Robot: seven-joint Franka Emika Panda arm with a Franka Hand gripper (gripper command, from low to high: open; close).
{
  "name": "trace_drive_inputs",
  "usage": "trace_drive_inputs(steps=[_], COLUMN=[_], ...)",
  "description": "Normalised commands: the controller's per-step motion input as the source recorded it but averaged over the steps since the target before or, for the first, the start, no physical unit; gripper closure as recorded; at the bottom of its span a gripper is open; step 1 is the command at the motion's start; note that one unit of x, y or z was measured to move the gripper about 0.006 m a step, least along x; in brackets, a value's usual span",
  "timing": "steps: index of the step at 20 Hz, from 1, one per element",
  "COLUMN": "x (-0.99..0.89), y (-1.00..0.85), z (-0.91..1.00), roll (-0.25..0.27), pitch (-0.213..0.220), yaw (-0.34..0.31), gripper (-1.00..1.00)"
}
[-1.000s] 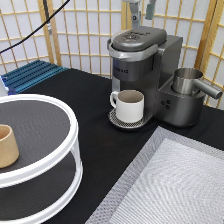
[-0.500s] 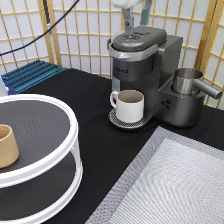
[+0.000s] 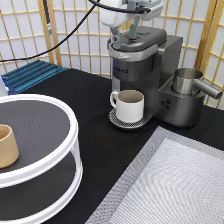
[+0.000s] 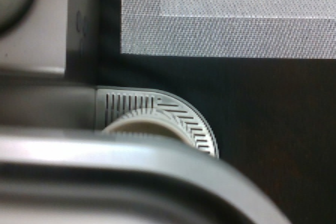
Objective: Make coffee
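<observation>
The grey coffee machine (image 3: 150, 60) stands at the exterior view's top middle with its lid down. A white handled mug (image 3: 130, 105) sits on its round drip tray (image 3: 117, 120) under the spout. My gripper (image 3: 124, 35) hangs just over the lid's front, fingers apart, with nothing between them. The coffee pod is out of view. From the wrist I look down past the grey lid (image 4: 112, 170) onto the mug rim (image 4: 150, 125) and the slotted tray (image 4: 187, 120).
A metal jug (image 3: 187, 80) sits on the machine's right side. A white two-tier round stand (image 3: 50, 165) at the lower left carries a tan cup (image 3: 6, 145). A grey mesh mat (image 3: 175, 185) fills the lower right. A blue rack (image 3: 30, 75) lies at the left.
My gripper has come down from the exterior view's top edge to just above the machine's lid. The mug, cup and machine have not moved.
</observation>
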Motion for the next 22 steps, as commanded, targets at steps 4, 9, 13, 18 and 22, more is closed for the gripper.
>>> trace_drive_inputs(steps=[4, 9, 13, 18, 22], x=[-0.41, -0.12, -0.02, -0.21, -0.63], y=[-0.20, -0.08, 0.04, 0.08, 0.05], z=[0.03, -0.18, -0.25, -0.29, -0.27], roll=[0.002, 0.009, 0.000, 0.000, -0.029], pitch=[-0.178, -0.157, -0.144, -0.124, -0.097], yaw=[0.081, 0.106, 0.109, 0.106, 0.085], gripper=[-1.00, -1.00, -1.00, -1.00, -1.00])
